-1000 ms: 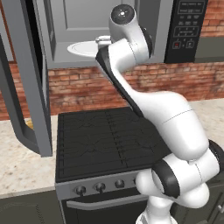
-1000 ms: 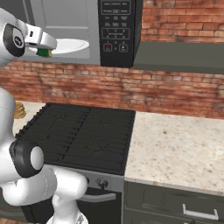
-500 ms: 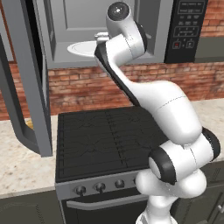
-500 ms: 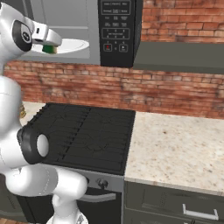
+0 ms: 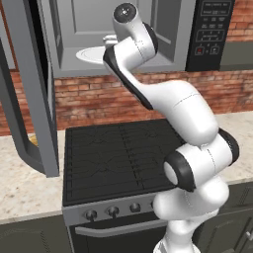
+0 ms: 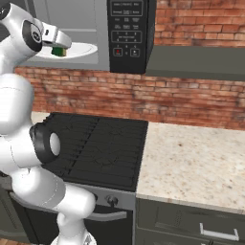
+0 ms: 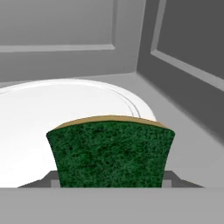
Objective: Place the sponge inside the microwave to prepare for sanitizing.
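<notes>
We see the sponge (image 7: 110, 152), dark green and speckled on its face with a thin yellow-tan line along its top edge, over the plain white round plate (image 7: 52, 113) in the pale grey microwave (image 5: 168, 29) with its black button panel (image 6: 127, 33). Below, we have a red-brown brick wall (image 6: 182, 103), a black stove (image 5: 118, 158) and a beige speckled counter (image 6: 196, 162).

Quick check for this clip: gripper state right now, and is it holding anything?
Gripper: closed on the sponge, held over the white plate inside the microwave.
</notes>
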Controlling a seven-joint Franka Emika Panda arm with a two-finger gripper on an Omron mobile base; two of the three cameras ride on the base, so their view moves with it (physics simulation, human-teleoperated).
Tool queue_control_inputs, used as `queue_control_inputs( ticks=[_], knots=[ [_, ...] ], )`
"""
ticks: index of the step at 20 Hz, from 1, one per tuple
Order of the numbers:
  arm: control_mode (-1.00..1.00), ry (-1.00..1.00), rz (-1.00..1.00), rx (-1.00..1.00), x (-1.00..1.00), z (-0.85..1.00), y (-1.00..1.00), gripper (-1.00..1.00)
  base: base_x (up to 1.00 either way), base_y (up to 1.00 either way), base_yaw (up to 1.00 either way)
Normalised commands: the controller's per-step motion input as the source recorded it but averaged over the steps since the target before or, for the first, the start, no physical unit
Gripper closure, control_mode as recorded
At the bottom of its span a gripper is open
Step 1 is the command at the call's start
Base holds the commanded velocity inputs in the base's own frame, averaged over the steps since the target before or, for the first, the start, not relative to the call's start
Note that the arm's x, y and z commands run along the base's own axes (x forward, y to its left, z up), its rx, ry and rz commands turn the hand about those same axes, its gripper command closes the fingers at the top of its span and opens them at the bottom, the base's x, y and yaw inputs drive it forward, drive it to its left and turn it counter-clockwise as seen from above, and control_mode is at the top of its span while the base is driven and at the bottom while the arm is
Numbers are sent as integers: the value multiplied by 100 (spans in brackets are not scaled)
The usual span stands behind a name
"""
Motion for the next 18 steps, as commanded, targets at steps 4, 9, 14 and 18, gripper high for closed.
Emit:
queue_control_inputs(
  ticks=[4,9,14,18],
  knots=[
    [-100,12,-3,0,31,-4,12,100,0,0,0],
    [-100,11,-3,0,38,-3,8,100,0,0,0],
    [-100,6,-2,0,45,0,6,100,0,0,0],
    [-100,0,-1,1,36,0,15,100,0,0,0]
  ],
)
